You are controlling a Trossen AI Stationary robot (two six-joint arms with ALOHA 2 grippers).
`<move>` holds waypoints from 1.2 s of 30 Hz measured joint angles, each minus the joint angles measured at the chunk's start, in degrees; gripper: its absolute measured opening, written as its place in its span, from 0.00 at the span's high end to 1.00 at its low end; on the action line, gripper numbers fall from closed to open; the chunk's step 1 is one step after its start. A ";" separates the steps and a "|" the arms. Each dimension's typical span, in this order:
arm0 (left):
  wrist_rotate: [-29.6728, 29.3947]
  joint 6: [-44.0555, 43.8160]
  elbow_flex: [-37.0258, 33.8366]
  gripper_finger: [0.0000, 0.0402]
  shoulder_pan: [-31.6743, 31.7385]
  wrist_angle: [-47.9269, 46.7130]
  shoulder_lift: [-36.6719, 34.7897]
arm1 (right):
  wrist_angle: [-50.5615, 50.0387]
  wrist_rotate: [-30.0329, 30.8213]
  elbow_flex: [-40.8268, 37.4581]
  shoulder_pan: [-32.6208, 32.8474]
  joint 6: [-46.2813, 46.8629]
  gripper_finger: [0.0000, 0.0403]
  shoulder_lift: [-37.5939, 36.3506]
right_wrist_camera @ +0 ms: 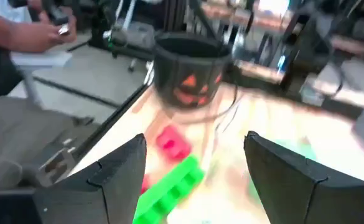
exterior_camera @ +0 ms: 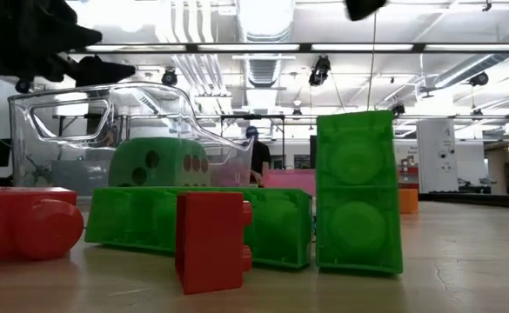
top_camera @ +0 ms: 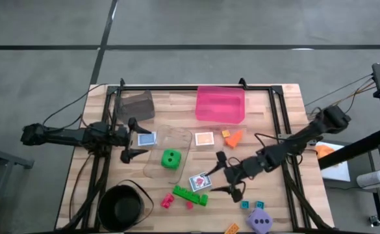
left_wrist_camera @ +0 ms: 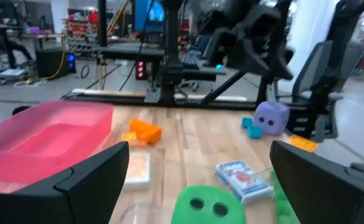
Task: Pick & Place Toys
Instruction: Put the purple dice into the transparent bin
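Note:
My right gripper [top_camera: 227, 175] hangs open over the table's near right part, beside a picture card [top_camera: 199, 182]. In the right wrist view nothing is between its fingers [right_wrist_camera: 195, 142]; a green brick [right_wrist_camera: 169, 186] and a red brick [right_wrist_camera: 172, 142] lie below and ahead. My left gripper [top_camera: 134, 140] stands open at the left, with a blue picture card [top_camera: 147, 139] just ahead of it. A green die [top_camera: 171, 158] sits inside the clear bin [top_camera: 177, 138]. A purple die [top_camera: 261, 221], teal pieces [top_camera: 252, 205] and an orange brick [top_camera: 232, 228] lie near the front edge.
A pink bin [top_camera: 221, 104] and a grey bin [top_camera: 136, 104] stand at the far side, and a black bowl [top_camera: 121, 207] at the near left. Another card [top_camera: 204, 138] and orange pieces [top_camera: 231, 136] lie mid-table. A person's hand [right_wrist_camera: 38, 31] shows beyond the table.

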 joint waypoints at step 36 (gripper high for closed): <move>-2.57 2.37 -0.06 0.02 0.02 -2.65 -0.03 | -66.44 -19.41 29.73 22.60 51.94 0.96 15.88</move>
